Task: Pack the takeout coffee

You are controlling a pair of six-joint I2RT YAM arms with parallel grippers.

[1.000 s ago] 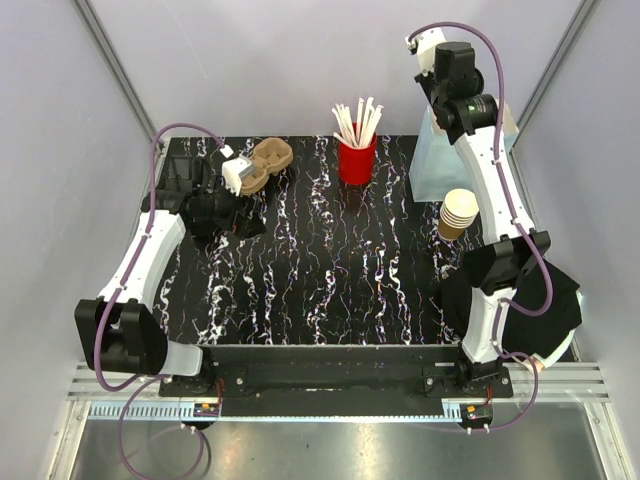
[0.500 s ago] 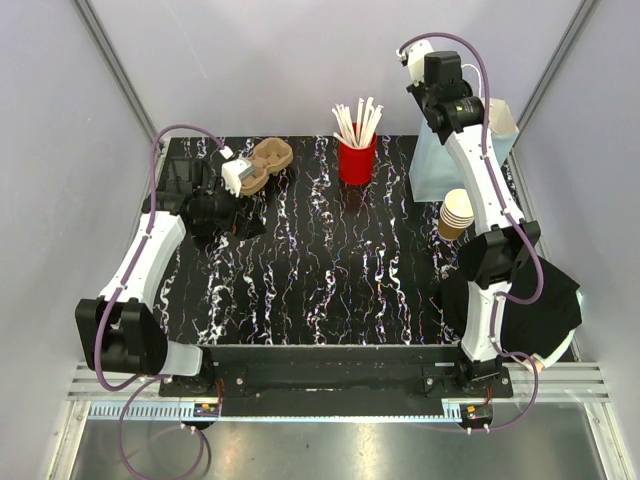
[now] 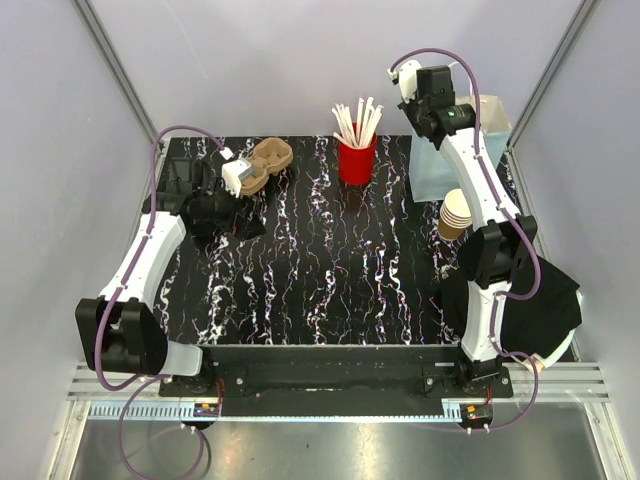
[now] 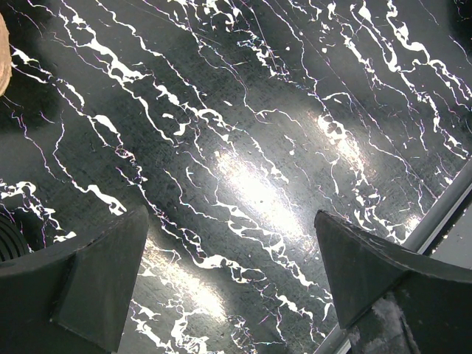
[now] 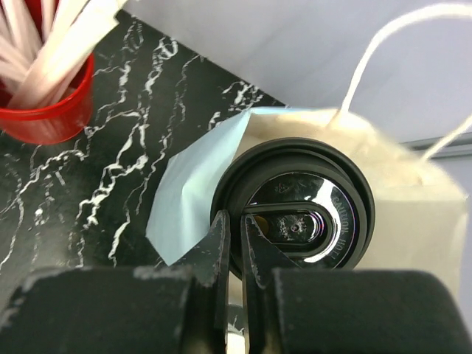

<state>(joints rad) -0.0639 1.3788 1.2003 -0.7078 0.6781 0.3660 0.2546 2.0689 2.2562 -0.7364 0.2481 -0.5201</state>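
Observation:
In the right wrist view my right gripper is shut on the rim of a black plastic lid that caps the takeout coffee. The cup's tan body is hidden under the lid. The cup hangs over the open mouth of the pale blue paper bag, which has white string handles. In the top view the right gripper is high at the back right, above the bag. My left gripper is open and empty, well above the black marbled table.
A red cup of white sticks stands at the back centre, left of the bag. A nested stack of brown cups lies in front of the bag. A brown pulp cup carrier sits at the back left.
My right arm has moved down with the lidded cup, bringing it over the bag's mouth. The left arm has not moved.

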